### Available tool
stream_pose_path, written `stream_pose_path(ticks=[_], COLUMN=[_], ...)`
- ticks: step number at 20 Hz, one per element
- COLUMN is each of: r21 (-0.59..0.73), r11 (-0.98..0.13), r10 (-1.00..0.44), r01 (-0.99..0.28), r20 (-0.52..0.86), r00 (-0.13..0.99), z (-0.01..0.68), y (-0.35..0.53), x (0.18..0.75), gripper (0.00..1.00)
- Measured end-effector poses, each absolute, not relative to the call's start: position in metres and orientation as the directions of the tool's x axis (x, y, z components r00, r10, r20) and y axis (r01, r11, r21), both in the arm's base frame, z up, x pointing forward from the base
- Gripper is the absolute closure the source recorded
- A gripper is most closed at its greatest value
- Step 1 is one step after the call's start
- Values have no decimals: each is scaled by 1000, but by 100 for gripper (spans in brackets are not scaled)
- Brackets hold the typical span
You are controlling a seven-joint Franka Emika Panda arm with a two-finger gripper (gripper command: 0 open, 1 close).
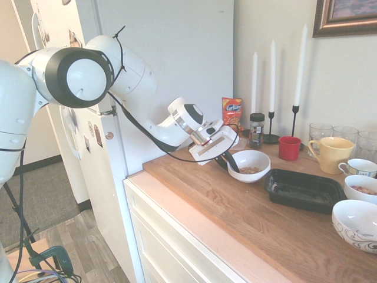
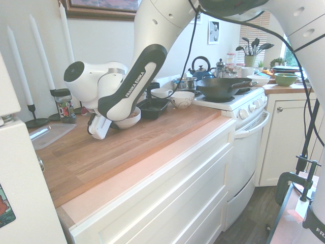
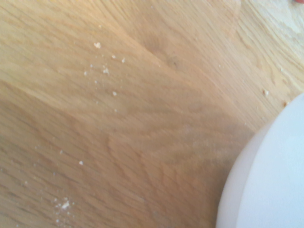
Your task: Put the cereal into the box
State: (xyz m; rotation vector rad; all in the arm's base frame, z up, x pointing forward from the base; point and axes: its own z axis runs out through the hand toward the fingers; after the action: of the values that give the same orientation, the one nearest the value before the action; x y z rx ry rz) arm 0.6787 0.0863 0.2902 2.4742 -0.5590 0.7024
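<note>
Risk, by my reading: gripper (image 1: 230,160), jaws closed on the near rim of the white ceramic bowl (image 1: 250,164) holding tan cereal (image 1: 250,170), may slip or tip early, spilling short of the empty shallow black plastic box (image 1: 304,190) beyond.

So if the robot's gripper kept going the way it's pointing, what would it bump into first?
Probably nothing new: the gripper already seems shut on the rim of the white bowl of cereal. Pushing on, it would likely press into that bowl.
</note>
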Motion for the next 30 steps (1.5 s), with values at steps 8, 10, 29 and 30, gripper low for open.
stream_pose_path(ticks=[8, 10, 29, 30], r21=[275, 255, 55, 39], r11=[-788, -787, -780, -775], r10=[-310, -327, -513, -530], r01=[-551, -561, -623, -631], r20=[597, 599, 513, 504], r00=[740, 731, 688, 682], z=[337, 353, 447, 451], y=[80, 77, 28, 19], x=[696, 699, 705, 707], gripper=[100, 100, 100, 100])
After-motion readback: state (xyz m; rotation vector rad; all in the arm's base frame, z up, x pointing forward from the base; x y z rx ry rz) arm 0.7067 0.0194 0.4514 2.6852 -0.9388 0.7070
